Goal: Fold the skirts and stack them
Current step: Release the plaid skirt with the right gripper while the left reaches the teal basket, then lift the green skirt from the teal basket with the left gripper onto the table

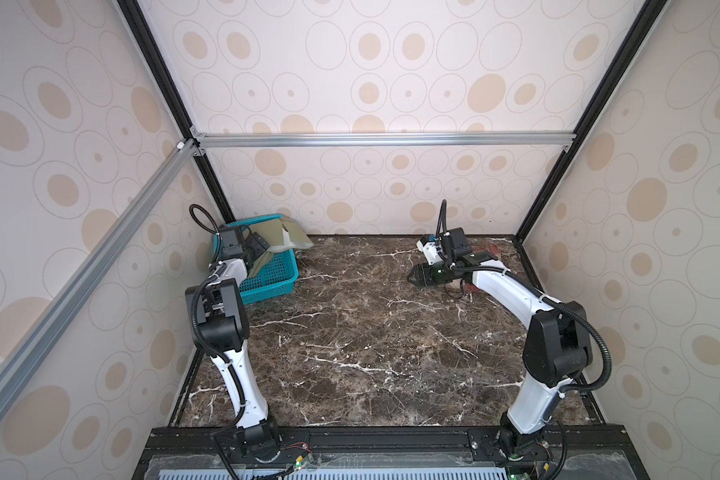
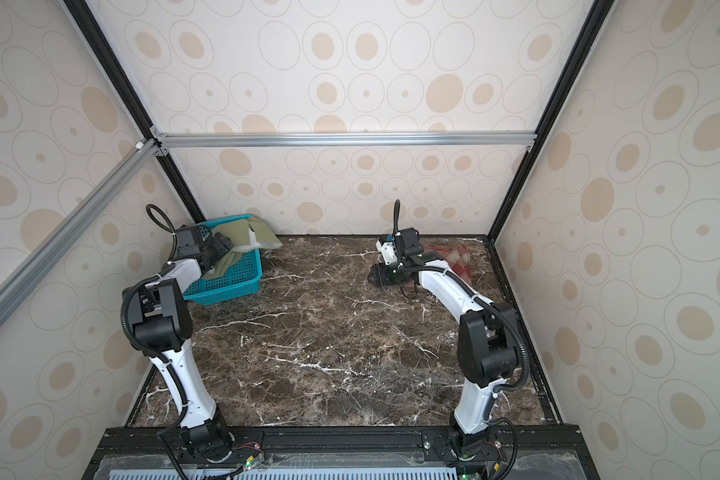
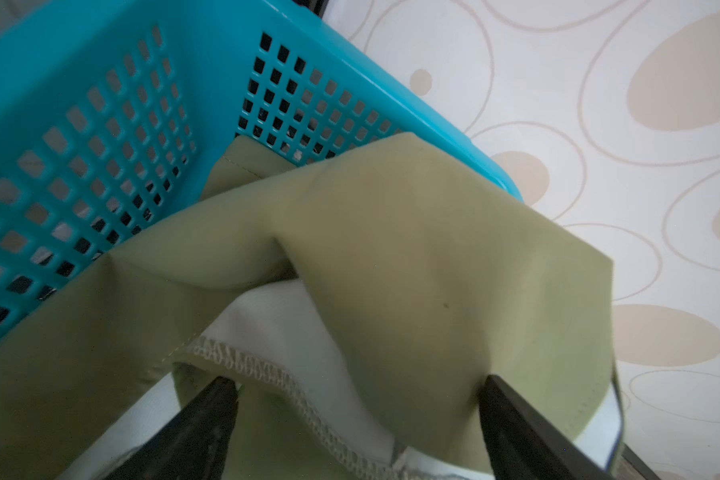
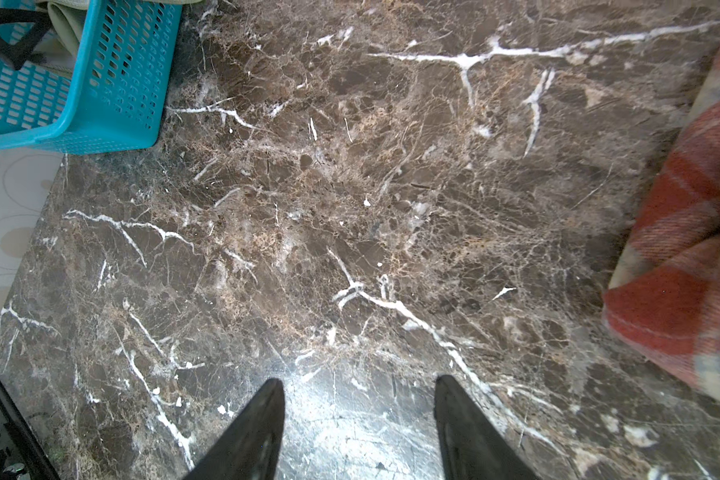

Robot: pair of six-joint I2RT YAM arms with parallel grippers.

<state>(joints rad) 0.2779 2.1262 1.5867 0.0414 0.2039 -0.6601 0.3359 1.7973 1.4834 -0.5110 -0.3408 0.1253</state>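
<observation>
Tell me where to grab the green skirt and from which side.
Probably best to take the stitched hem where the skirt bunches up over the basket, coming from above with the left tool. That fold stands raised and sits between its open jaws. The rest drapes loosely over the rim.

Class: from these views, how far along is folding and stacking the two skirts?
Done: the plaid skirt lies on the table, far right; its fold is unclear. In hand: the open left end effector straddles the olive skirt draped over the basket. Left: folding it and stacking; the right end effector hangs open, empty.
</observation>
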